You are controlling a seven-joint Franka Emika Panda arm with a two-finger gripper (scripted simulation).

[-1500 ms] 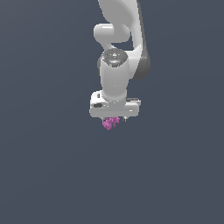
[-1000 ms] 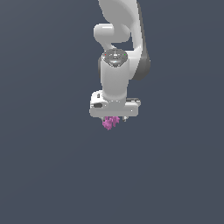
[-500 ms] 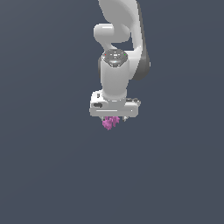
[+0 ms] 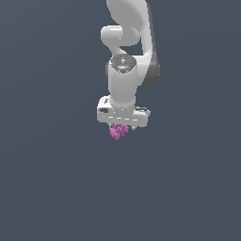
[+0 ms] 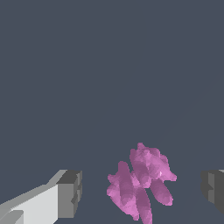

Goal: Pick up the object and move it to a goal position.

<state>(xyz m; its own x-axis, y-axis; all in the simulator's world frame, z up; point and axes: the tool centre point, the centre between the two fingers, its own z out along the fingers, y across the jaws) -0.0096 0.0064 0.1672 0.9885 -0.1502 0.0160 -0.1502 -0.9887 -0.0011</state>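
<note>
Exterior view: hand (image 4: 122, 128) at frame centre, turned slightly over last moments. Wrist view: fingers (image 5: 70, 192) spread wide, clear of pink object (image 5: 140, 183) between them. Grasp not yet made; closing comes next.

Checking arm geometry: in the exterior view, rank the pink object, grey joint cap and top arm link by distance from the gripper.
1. pink object: directly under the gripper, between its fingers.
2. grey joint cap: above the gripper, on the wrist.
3. top arm link: highest, at the picture's upper edge.
</note>
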